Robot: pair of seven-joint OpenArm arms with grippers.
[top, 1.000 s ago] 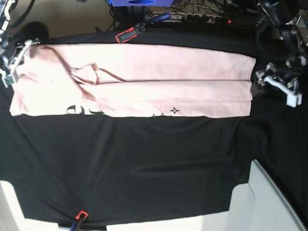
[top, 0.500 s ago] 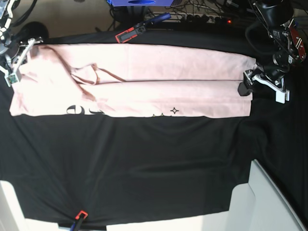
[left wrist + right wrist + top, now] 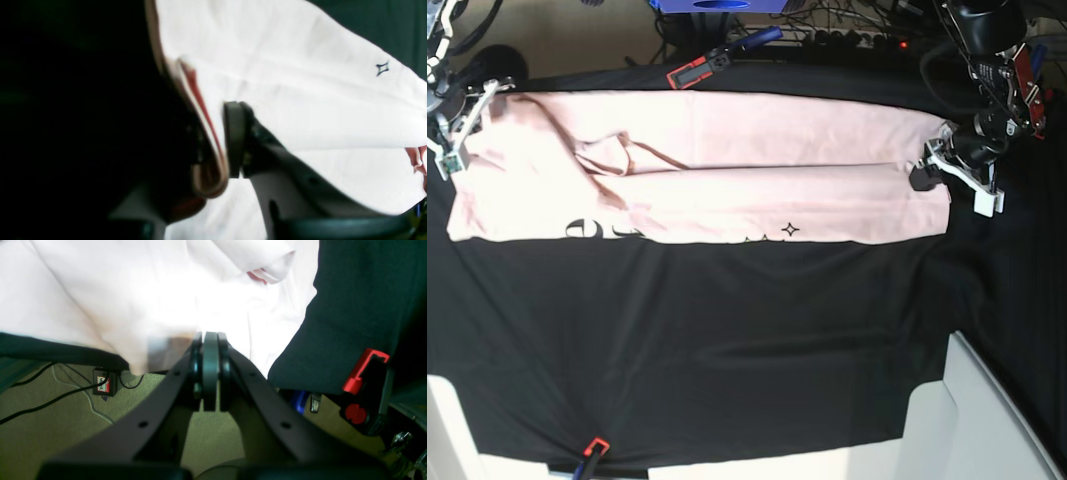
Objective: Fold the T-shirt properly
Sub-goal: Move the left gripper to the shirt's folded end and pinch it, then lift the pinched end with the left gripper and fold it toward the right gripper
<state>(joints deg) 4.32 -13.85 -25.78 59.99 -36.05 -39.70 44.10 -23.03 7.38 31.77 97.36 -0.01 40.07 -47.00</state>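
Left claw [image 3: 213, 146] newly pinched onto soft pink T-shirt [image 3: 727, 165] edge.

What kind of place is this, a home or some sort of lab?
Probably a robotics lab or workshop bench. A black cloth is clamped over the table with red clamps, cables and a power strip trail behind it, and a T-shirt lies across it.

Black-padded left hand [image 3: 217, 140] on white finger shells.

The T-shirt [image 3: 697, 170] lettering is mostly folded under, and the left claw [image 3: 217, 140] is blurred.
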